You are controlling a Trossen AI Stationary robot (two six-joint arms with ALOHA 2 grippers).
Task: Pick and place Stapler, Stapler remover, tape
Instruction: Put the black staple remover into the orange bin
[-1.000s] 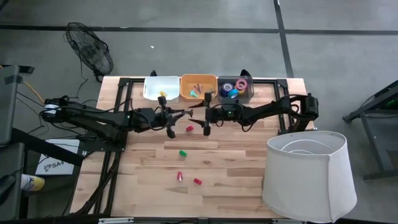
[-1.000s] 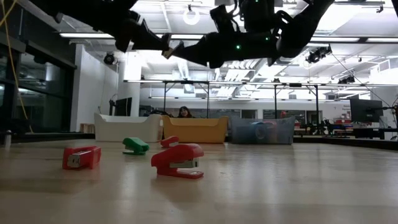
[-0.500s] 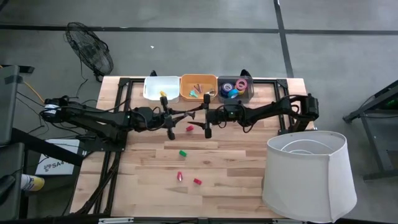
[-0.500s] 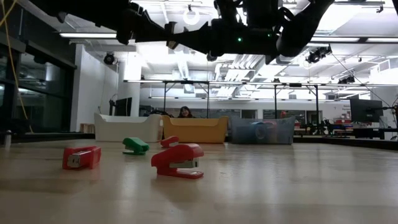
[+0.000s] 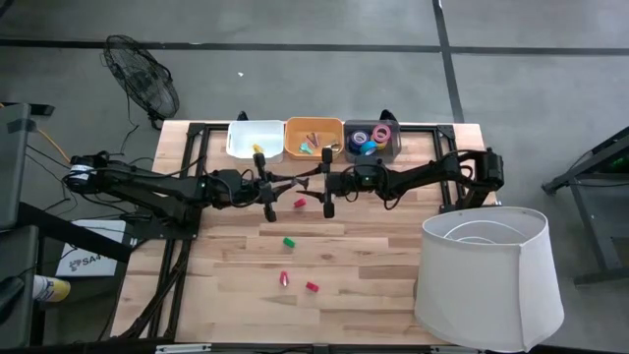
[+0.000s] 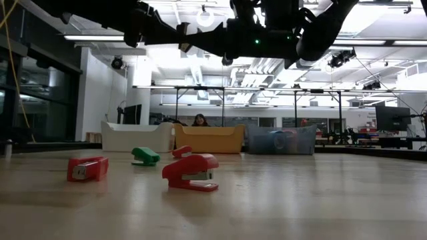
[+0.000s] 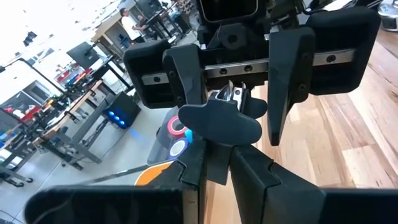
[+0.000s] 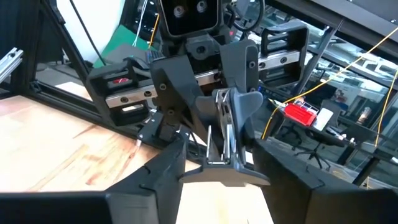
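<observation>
we saw the right pincer (image 8: 224, 163) narrow since a second ago, fingers flanking the dark winged metal-clawed staple remover (image 7: 217, 121), not clamped yet. the left pincer (image 7: 219, 165) kept it pinched above the wooden table (image 5: 393, 285), near its back edge. handover's close, we reckoned.

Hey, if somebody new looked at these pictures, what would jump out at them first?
The two arms meet in mid-air above the table: the left claw is shut on a dark staple remover, and the right claw stands open around it. Below, a red stapler and a green stapler lie on the wood, and a big white lampshade fills the high view's lower right.
</observation>
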